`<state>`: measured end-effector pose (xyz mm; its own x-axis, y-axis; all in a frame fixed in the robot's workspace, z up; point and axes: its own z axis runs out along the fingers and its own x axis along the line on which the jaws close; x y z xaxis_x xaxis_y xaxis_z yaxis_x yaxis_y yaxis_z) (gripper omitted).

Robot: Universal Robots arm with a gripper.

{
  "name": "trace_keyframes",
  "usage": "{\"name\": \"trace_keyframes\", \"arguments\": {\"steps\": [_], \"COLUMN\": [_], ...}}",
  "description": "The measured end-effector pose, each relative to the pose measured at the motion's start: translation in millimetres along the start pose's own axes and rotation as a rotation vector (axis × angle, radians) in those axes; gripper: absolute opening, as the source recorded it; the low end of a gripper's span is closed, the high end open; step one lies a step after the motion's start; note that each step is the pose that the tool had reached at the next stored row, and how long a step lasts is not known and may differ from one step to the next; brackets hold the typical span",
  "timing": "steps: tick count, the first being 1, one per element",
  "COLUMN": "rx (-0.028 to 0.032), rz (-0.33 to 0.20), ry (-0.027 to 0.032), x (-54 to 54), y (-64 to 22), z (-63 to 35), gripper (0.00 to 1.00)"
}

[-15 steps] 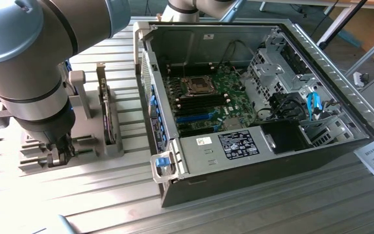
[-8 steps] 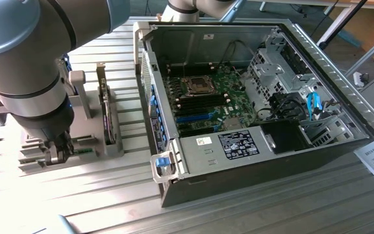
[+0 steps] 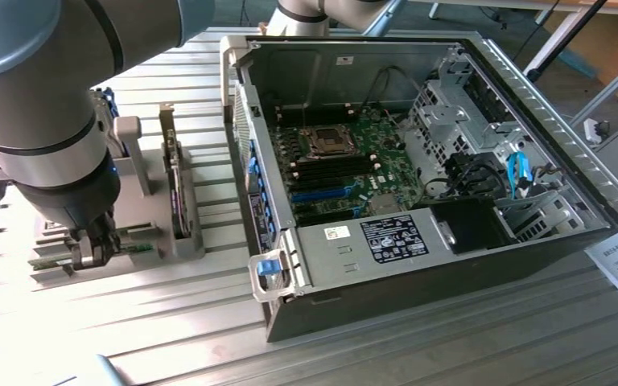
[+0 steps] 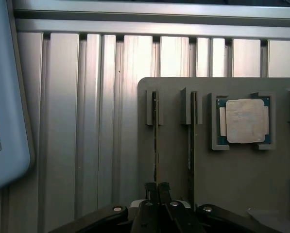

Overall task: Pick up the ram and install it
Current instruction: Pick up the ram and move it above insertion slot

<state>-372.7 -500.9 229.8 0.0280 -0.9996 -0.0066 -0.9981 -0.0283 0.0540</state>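
Observation:
The ram (image 4: 156,141) stands on edge in a narrow slot of the grey holder plate (image 4: 174,160); I see it as a thin green line. My gripper (image 4: 157,188) is shut on its middle, fingers pressed together around the thin board. A second ram stick (image 4: 191,131) stands in the parallel slot beside it. In the exterior view my gripper (image 3: 89,251) reaches down onto the holder (image 3: 126,257) at that view's left. The open computer case (image 3: 395,257) lies in the middle, and its motherboard (image 3: 341,157) is exposed.
A square silver processor chip (image 4: 243,121) sits in a pocket of the same plate. A flat part (image 3: 177,189) stands on edge in the rack beside my arm. The table is ribbed aluminium (image 4: 86,121). A light blue casing (image 4: 4,97) is close by.

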Motion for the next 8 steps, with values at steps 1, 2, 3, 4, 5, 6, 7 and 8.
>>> {"name": "trace_keyframes", "arguments": {"steps": [1,2,3,4,5,6,7,8], "rx": [0.0001,0.0001,0.0001,0.0001,0.0002,0.0002,0.0001,0.0002], "rz": [0.0,0.0,0.0,0.0,0.0,0.0,0.0,0.0], "ry": [-0.0001,-0.0001,-0.0001,0.0,-0.0001,-0.0001,-0.0001,-0.0001], "x": [0.0,0.0,0.0,0.0,-0.1,0.0,0.0,-0.1], "y": [0.1,0.1,0.2,0.3,0.3,0.3,0.3,0.4], "z": [-1.1,-2.3,-3.9,-5.8,-7.0,-8.3,-9.7,-10.8], "gripper": [0.12,0.12,0.12,0.12,0.12,0.12,0.12,0.12]}}
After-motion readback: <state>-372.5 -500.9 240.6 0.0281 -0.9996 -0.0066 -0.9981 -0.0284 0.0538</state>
